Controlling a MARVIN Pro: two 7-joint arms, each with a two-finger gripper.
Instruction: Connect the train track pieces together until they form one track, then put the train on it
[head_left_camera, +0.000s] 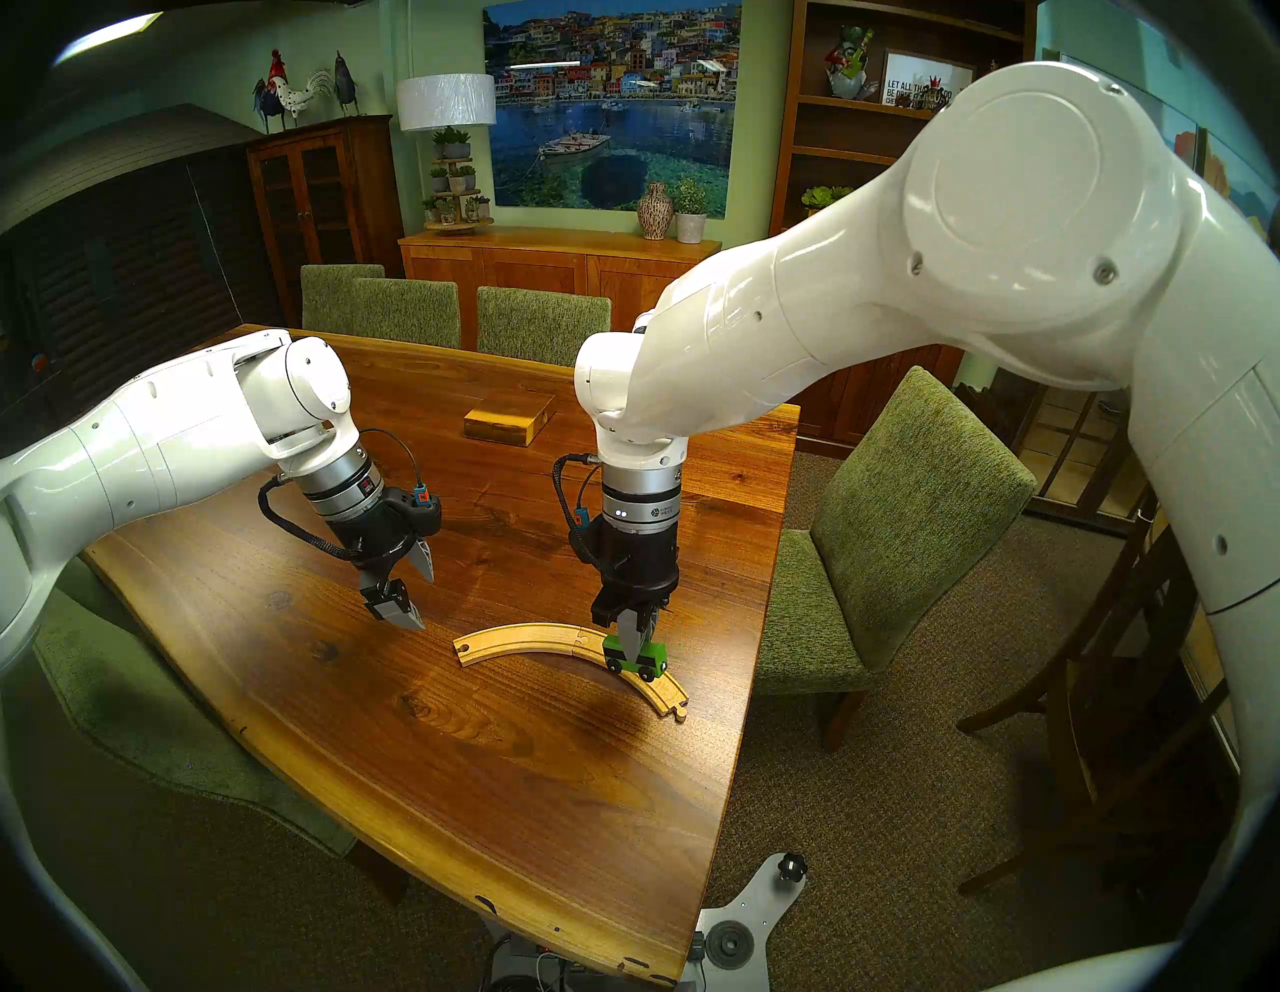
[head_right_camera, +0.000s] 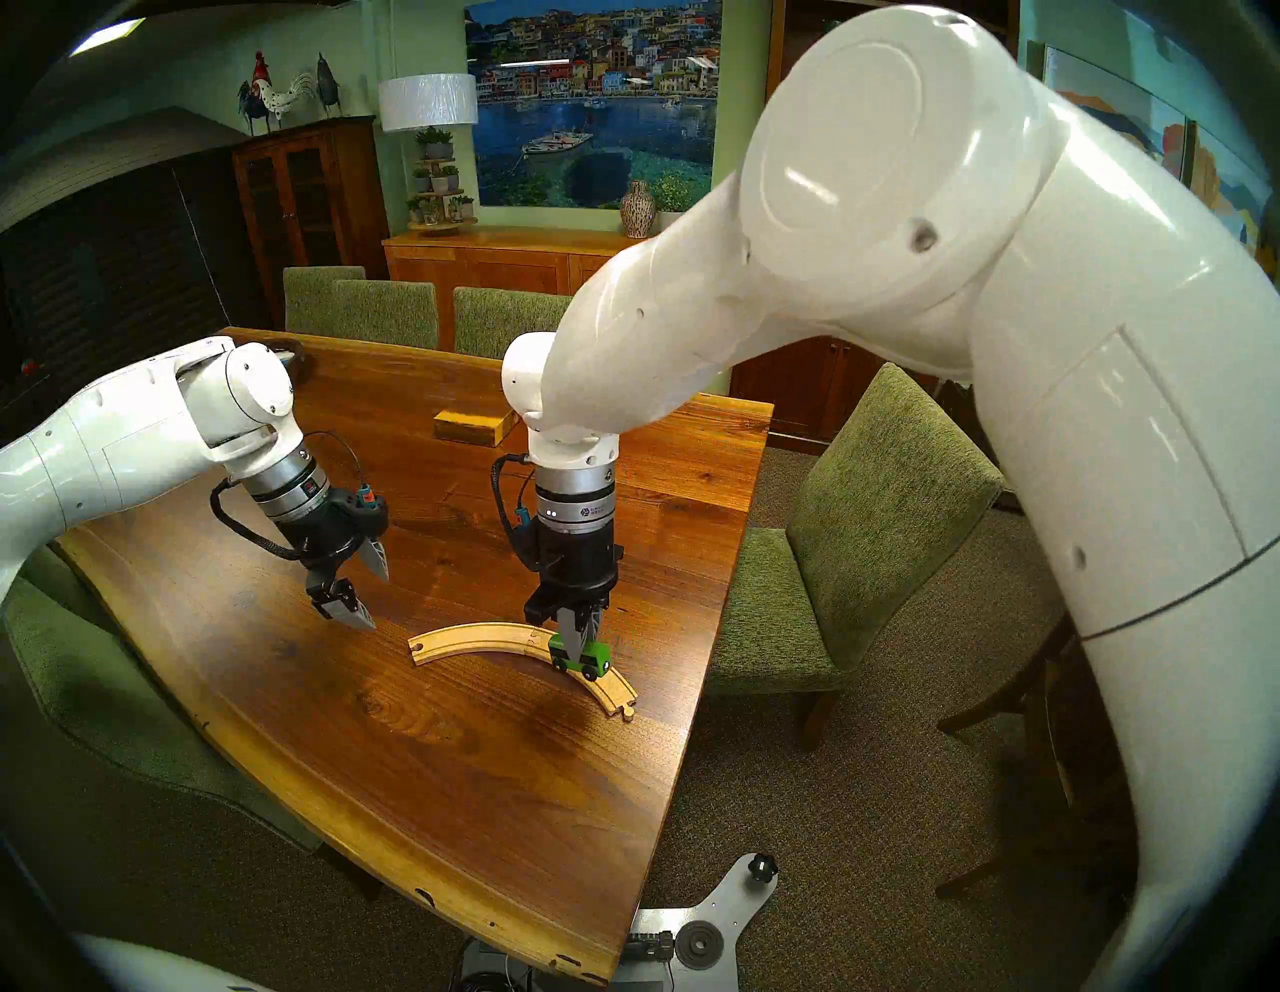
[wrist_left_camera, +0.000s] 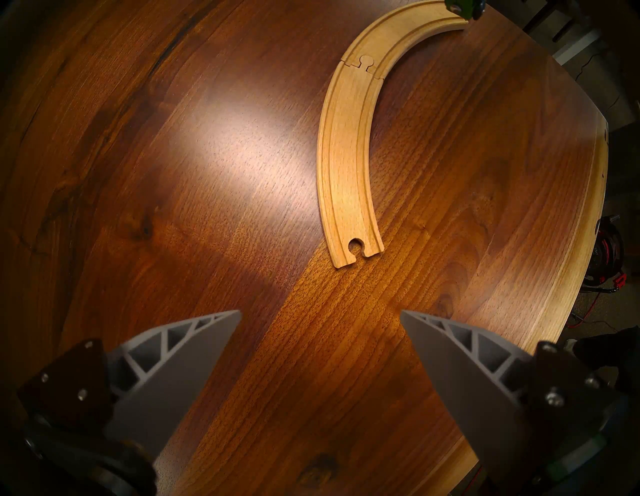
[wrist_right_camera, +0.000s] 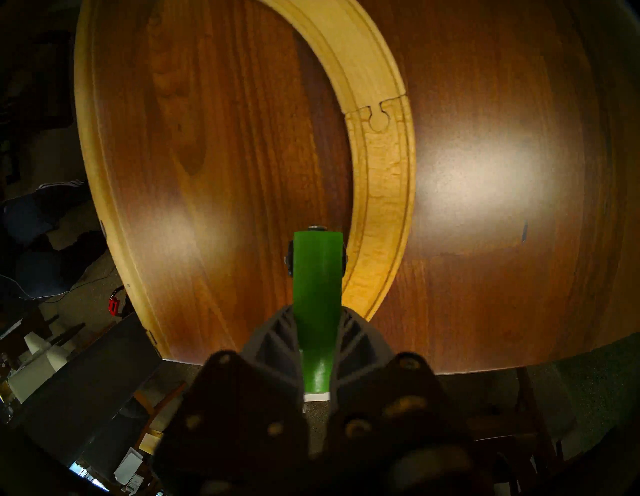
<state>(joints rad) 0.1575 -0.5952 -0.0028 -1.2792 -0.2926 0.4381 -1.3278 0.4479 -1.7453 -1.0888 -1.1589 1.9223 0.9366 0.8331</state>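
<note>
With the two curved wooden pieces already locked peg into socket, the track lies as one arc near the table's right edge, so only the train is left to set down. That explains the right pincer: it points almost straight down and is clamped across the sides of the small green train, holding it lengthwise along the rails over the nearer piece, just past the joint. From the head views the wheels look very close to the grooves, though I cannot tell whether they touch. The wrist view shows the green roof a little to the inside of the curve, so I judge it may need a slight nudge before release. Off to the left, close to the track's socket end, the left pincer hangs above bare wood with its fingers spread, empty. A yellow wooden box sits further back.
</note>
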